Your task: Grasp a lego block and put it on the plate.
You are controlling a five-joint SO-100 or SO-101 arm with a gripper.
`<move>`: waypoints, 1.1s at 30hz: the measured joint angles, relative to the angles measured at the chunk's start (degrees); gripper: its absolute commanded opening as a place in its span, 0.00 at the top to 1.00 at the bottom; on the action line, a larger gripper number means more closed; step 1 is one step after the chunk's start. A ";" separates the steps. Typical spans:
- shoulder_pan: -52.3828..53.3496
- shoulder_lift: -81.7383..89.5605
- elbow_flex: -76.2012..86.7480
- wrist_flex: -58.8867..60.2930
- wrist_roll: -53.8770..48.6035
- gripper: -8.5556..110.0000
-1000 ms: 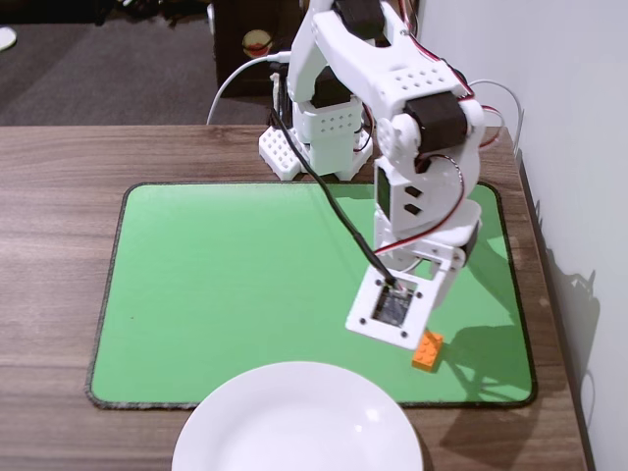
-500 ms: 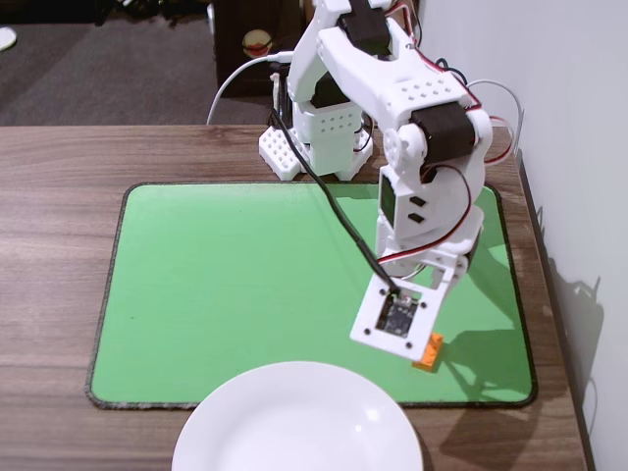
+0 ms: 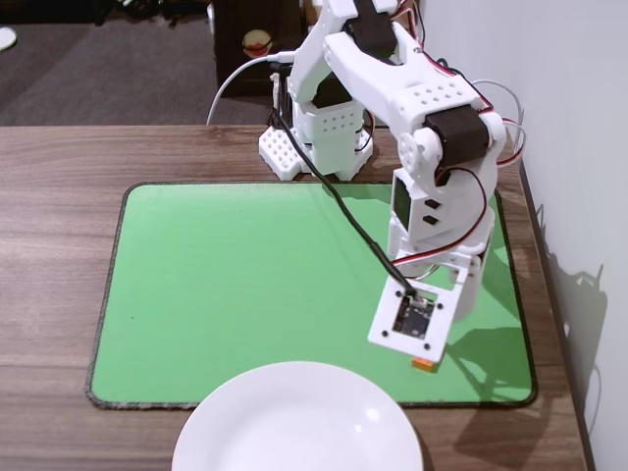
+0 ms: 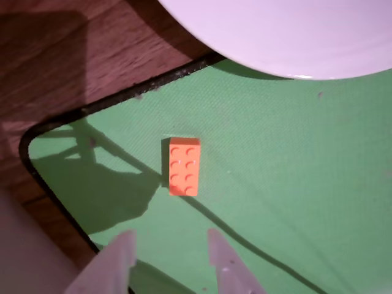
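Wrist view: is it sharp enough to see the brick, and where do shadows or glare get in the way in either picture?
Wrist view: the orange brick is sharp, studs countable; the gripper fingers are blurred at the bottom edge, and arm shadows fall across the green mat left of the brick. Fixed view: even light, soft sheen on the white plate, arm shadows on the right wall; the arm hides most of the brick.

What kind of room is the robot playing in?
Probably a home or hobby desk: a wooden table against a white wall, a green mat under a small white robot arm, with dark carpet behind.
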 measured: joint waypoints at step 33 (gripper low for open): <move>1.41 -9.05 0.00 -1.67 -0.44 0.66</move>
